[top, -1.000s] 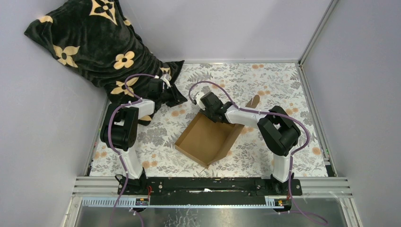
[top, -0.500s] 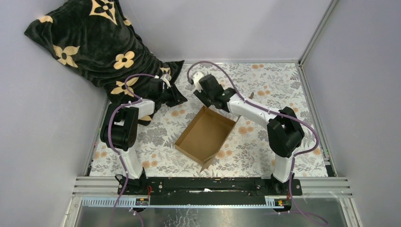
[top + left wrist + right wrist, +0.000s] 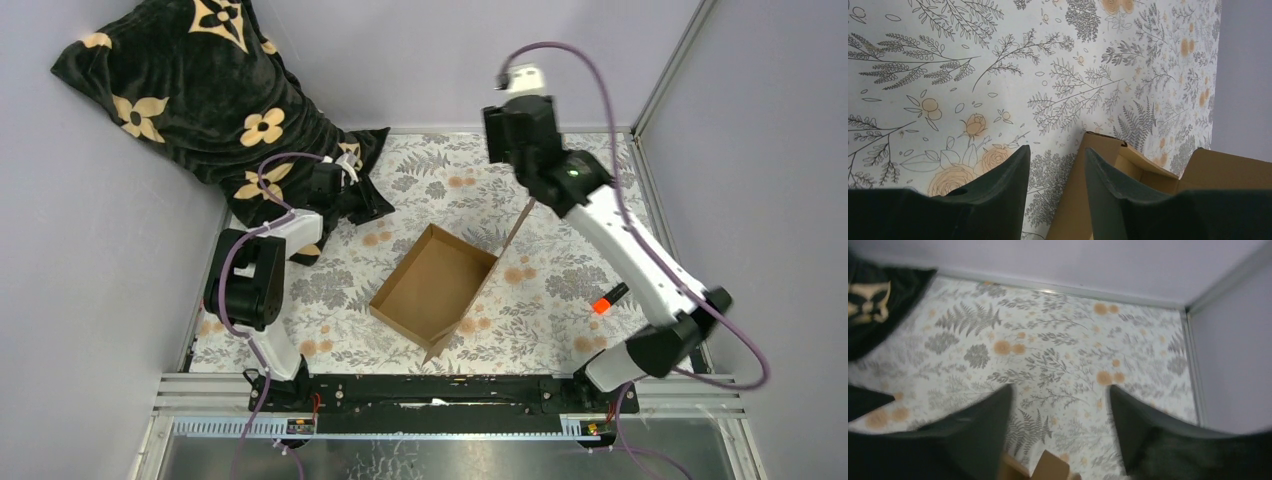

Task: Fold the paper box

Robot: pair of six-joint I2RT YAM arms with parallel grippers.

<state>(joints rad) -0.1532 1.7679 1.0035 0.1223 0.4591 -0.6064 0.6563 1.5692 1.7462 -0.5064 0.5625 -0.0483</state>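
The paper box (image 3: 435,285) lies on the table (image 3: 450,170), near and right of my low left end effector (image 3: 1055,150), which is released and nearer than my raised right end effector (image 3: 1060,390), also released.

Your left arm (image 3: 262,262) is bent and sits low, and its front part points in toward the middle. Your left gripper (image 3: 1055,167) is open just a little. There is a small gap between its two dark fingers (image 3: 1008,185), and nothing is in the gap. Your right arm (image 3: 630,250) is stretched up high and leans in toward the middle. Your right gripper (image 3: 1059,412) is open wide and holds nothing.
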